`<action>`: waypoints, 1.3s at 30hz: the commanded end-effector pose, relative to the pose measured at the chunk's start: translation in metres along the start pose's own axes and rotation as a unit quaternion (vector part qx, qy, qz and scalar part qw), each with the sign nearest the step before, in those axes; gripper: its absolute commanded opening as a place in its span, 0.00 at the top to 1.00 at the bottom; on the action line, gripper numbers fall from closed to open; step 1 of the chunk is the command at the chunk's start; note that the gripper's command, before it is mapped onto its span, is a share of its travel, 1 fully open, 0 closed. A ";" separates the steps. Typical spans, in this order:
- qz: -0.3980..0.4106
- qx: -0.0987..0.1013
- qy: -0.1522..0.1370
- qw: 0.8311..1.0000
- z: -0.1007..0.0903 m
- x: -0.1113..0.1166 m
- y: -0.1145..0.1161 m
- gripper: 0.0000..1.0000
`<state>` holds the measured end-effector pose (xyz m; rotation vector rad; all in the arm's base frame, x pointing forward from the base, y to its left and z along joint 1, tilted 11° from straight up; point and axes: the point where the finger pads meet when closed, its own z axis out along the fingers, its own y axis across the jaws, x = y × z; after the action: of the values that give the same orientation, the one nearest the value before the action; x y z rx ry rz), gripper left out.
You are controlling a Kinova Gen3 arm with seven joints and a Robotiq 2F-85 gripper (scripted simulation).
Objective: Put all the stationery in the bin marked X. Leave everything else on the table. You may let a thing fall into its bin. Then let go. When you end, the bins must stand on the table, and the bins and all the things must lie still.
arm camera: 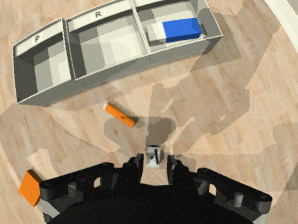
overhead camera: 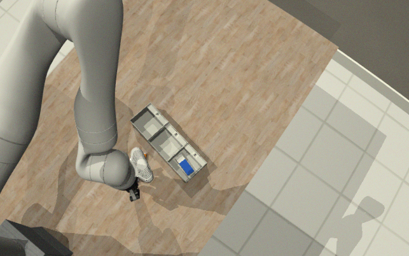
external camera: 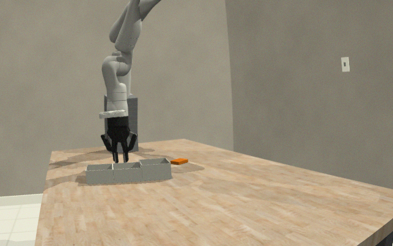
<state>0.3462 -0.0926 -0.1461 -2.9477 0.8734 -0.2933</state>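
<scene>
Pincer poised over a small silvery piece, blue-and-white block already in bin X

The black two-fingered pincer [overhead camera: 134, 195] [external camera: 120, 161] [arm camera: 155, 162] points down above the wooden table [overhead camera: 231, 95] [external camera: 192, 208] [arm camera: 260, 125], its fingers partly apart with nothing clamped between them. In the wrist view a small silvery-grey block with a dark mark [arm camera: 154, 156] shows in line with the gap, lying on the table beyond the fingertips.

Three joined grey open-topped bins stand in a row on the table. The end bin marked X [overhead camera: 200, 158] [external camera: 99, 177] [arm camera: 185, 46] holds a rectangular blue block with a white end [overhead camera: 186, 167] [arm camera: 181, 30], lying inside its walls. The middle bin marked R [overhead camera: 181, 139] [external camera: 127, 175] [arm camera: 111, 12] and the far-end bin marked P [overhead camera: 159, 116] [external camera: 156, 171] [arm camera: 47, 36] have no object showing inside in the top view.

Outside the bins, a slim orange stick with a pale end [overhead camera: 145, 155] [arm camera: 120, 115] lies on the table between the row and the pincer; in the top view the arm's wrist largely hides it. A flat orange block [external camera: 179, 161] [arm camera: 30, 188] lies on the table too, off towards the P end.
</scene>
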 end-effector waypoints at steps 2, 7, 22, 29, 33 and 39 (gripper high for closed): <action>0.000 0.001 0.002 1.000 0.000 0.003 -0.002 0.70; 0.000 0.001 0.002 1.000 0.000 0.004 -0.002 0.70; 0.000 0.001 0.002 1.000 0.011 0.003 -0.002 0.70; 0.000 0.001 0.002 1.000 0.012 0.004 -0.002 0.70; 0.000 0.001 0.002 1.000 0.012 0.004 -0.002 0.90; 0.000 0.001 0.002 1.000 0.012 0.004 -0.002 0.90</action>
<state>0.3526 -0.0928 -0.1568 -2.9467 0.8733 -0.2969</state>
